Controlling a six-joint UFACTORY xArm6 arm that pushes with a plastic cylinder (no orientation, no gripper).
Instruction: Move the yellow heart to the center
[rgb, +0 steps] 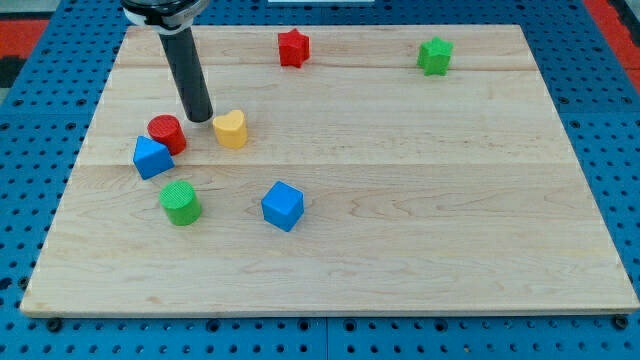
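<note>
The yellow heart lies on the wooden board, left of the middle and in the upper half. My tip stands just to the heart's left and slightly above it, a small gap away. The dark rod rises from the tip toward the view's top left. A red cylinder sits just left of my tip, with a blue block touching it at its lower left.
A green cylinder lies below the blue block. A blue cube lies below and right of the heart. A red star and a green star lie near the board's top edge.
</note>
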